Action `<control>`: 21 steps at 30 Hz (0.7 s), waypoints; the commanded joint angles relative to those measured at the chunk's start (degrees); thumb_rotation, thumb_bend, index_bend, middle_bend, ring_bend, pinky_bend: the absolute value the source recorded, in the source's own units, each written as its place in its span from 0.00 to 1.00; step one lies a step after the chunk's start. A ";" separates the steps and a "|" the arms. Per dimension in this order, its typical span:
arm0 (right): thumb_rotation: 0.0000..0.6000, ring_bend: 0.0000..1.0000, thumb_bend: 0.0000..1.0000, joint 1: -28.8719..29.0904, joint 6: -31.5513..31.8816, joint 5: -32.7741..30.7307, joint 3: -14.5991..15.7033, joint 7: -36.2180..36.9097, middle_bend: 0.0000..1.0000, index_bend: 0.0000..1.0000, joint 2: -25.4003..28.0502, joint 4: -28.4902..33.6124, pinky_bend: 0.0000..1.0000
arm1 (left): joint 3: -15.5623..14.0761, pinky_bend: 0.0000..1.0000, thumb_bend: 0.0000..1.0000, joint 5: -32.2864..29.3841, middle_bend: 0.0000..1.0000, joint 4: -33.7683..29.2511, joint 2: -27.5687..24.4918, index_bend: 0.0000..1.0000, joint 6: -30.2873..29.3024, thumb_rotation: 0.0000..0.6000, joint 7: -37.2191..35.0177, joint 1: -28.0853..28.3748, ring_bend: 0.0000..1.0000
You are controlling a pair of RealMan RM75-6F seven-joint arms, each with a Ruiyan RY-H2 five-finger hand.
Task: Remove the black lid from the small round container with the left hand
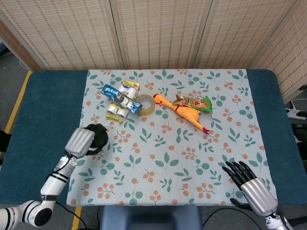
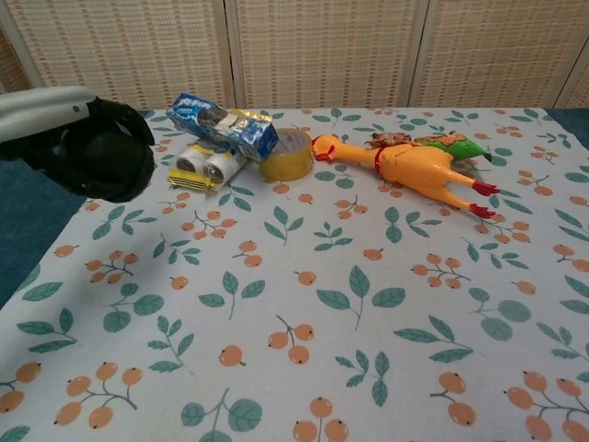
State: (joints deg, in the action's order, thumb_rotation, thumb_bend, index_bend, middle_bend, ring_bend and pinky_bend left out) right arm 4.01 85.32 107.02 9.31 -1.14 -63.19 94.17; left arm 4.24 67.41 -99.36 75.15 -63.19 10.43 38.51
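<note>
Black lid/small round container (image 1: 99,138) sits inside the left hand (image 1: 82,142) at abt 9 o'clock on the floral tablecloth (image 1: 168,153), near its left edge; chest view shows the hand (image 2: 69,138) wrapped round a dark round thing, held off the cloth. Can't tell lid from body, nor whether it's already off. Prob light, stiff plastic, smooth (so slippery); best taken by the rim w/ fingertips. Right hand (image 1: 249,184) at 5 o'clock, fingers spread, holding nothing. Farther off, at 11–12 o'clock: blue foil snack packet (image 1: 115,94), yellow-wrapped pack (image 1: 116,111), roll of tan tape (image 1: 145,104), yellow rubber chicken (image 1: 184,111).
</note>
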 commanded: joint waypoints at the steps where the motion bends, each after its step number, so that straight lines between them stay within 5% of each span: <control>1: 1.00 0.00 0.06 0.01 0.13 -0.36 -0.16 0.54 0.00 0.00 0.28 -0.09 0.00 | 7.06 1.00 0.81 9.82 0.85 -10.85 -0.83 0.74 17.48 1.00 -66.82 -4.37 0.81; 5: 1.00 0.00 0.06 0.11 0.04 0.14 0.11 0.65 0.00 0.00 0.41 -0.15 0.00 | 16.56 1.00 0.81 6.76 0.85 -3.10 -0.22 0.74 18.32 1.00 -99.06 -4.88 0.81; 10: 1.00 0.00 0.06 0.08 -0.08 0.26 0.24 0.44 0.00 0.00 0.38 -0.02 0.00 | 21.68 1.00 0.81 9.09 0.85 3.47 -0.61 0.74 16.98 1.00 -115.59 -5.06 0.81; 14: 1.00 0.00 0.06 0.19 -0.37 0.52 0.46 0.44 0.00 0.00 0.39 0.03 0.00 | 23.70 1.00 0.81 2.83 0.86 7.57 0.52 0.74 15.74 1.00 -114.86 -5.21 0.81; 18: 1.00 0.00 0.06 0.26 -0.54 0.73 0.63 0.46 0.00 0.00 0.44 0.04 0.00 | 27.01 1.00 0.80 -15.49 0.86 9.94 5.51 0.74 8.78 1.00 -101.25 -5.30 0.81; 21: 1.00 0.00 0.06 0.30 -0.48 0.90 0.73 0.64 0.00 0.00 0.56 0.01 0.00 | 27.77 1.00 0.80 -20.92 0.86 10.97 6.50 0.74 8.30 1.00 -94.73 -4.65 0.81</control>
State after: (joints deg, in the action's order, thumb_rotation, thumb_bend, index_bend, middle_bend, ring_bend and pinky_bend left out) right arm 4.30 84.83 107.90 10.02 -0.52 -62.65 94.18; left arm 23.64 64.98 -94.99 76.93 -51.00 -106.98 34.48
